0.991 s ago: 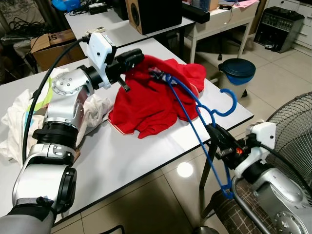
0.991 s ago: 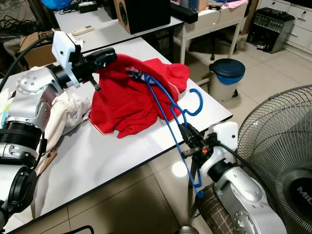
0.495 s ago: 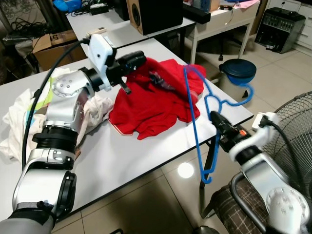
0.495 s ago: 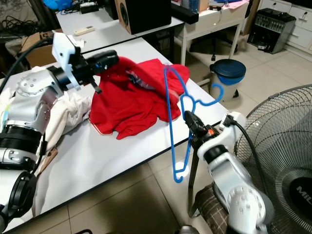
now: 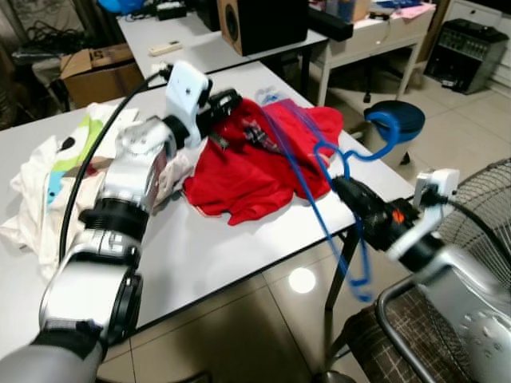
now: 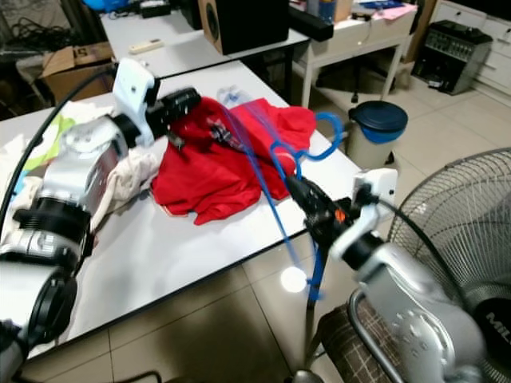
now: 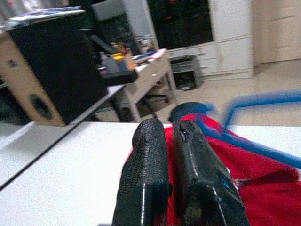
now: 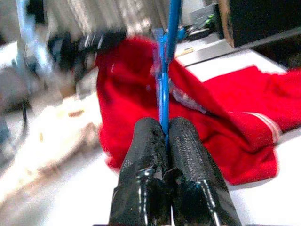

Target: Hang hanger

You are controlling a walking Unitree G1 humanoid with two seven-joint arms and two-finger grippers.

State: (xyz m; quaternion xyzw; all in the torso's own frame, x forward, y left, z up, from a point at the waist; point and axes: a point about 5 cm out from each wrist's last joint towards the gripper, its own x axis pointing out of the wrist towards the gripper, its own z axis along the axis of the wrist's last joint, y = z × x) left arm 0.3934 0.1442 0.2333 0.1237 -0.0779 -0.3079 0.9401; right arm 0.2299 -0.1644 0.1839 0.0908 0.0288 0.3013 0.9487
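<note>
1. Blue thin plastic clothes hanger (image 5: pixel 339 171) is the task's thing: it is held in the air at the near edge of the white counter (image 5: pixel 231 247), its hook curled up towards the round blue bin (image 5: pixel 397 121) and its far shoulder reaching over the crumpled red shirt (image 5: pixel 263 163).
2. Its lines are smeared by motion, so its exact tilt is hard to read.
3. The right gripper (image 8: pixel 164 141) has its fingers pressed together on the hanger's blue bar, just beside the counter's edge.
4. The left gripper (image 7: pixel 171 141) has its fingers nearly closed, pinching the red shirt's upper edge and lifting it off the counter.
5. The step in hand looks like threading the hanger into the shirt.
6. Next, the hanger's far shoulder probably needs steering into the lifted opening while the left gripper keeps the cloth raised; no rail to hang from is visible.
</note>
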